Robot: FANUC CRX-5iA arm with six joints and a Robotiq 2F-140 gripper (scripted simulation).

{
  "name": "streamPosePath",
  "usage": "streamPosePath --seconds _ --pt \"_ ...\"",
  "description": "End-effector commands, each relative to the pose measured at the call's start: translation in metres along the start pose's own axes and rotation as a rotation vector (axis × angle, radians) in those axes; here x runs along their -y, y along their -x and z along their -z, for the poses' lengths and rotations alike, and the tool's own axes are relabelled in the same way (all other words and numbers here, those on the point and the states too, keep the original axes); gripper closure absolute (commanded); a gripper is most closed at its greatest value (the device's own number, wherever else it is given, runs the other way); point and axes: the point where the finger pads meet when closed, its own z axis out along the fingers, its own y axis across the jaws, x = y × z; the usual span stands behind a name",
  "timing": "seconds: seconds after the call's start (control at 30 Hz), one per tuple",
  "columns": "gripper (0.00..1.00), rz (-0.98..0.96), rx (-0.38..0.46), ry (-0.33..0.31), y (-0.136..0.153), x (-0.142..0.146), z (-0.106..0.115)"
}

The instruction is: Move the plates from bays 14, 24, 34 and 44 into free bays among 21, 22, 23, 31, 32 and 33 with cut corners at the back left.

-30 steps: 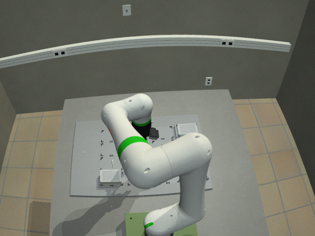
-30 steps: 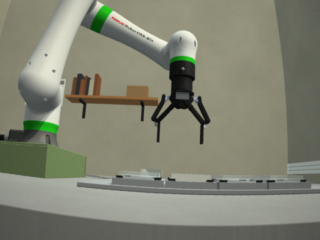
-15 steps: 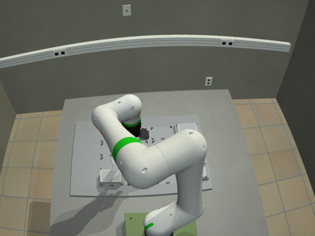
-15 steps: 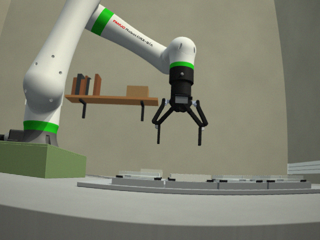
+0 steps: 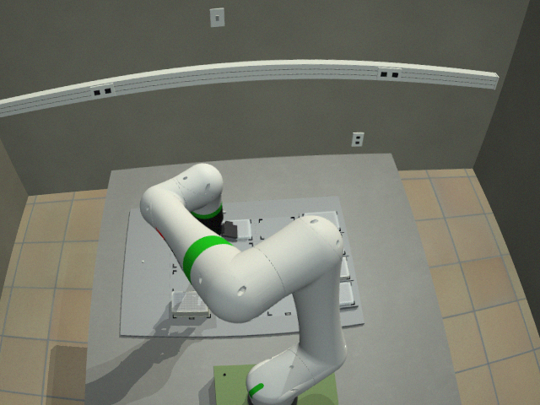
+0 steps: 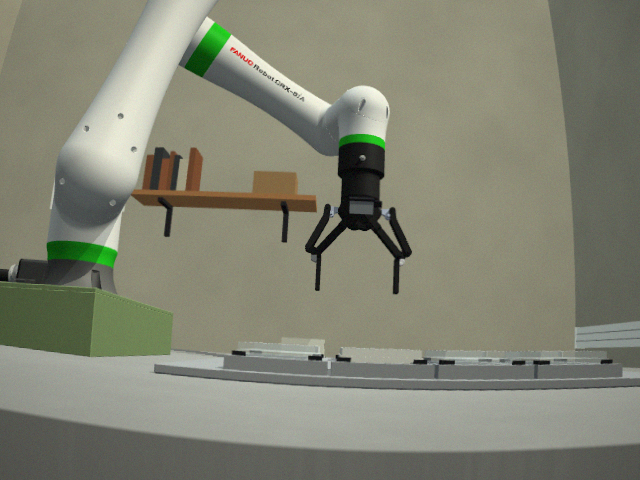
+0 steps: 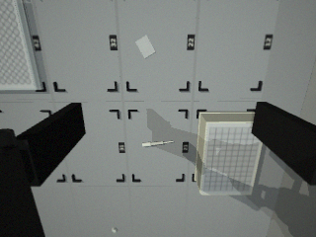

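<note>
Our gripper (image 5: 218, 228) (image 6: 356, 291) (image 7: 168, 118) had its jaws spread wide around nothing, likely to make room for a plate. Our bay 14 plate (image 5: 345, 293) (image 6: 279, 349) sat on its high floor, where corner pieces could stop slips.

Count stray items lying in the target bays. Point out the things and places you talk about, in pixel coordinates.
2 visible: white card (image 7: 145, 46), bay 22; pale pen-like item (image 7: 157, 144), bay 21. Bays 23 and 33 lie largely under the arm (image 5: 266, 270) in the top view; more could be hidden.
</note>
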Motion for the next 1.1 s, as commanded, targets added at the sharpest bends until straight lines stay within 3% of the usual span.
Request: streamPosePath --seconds 0.0,0.4,1.07 --pt "0.0 0.0 0.0 -0.002 0.018 0.001 0.001" --pt "0.0 0.0 0.0 -0.002 0.058 0.001 0.001" --pt "0.0 0.0 0.0 -0.002 0.058 0.001 0.001"
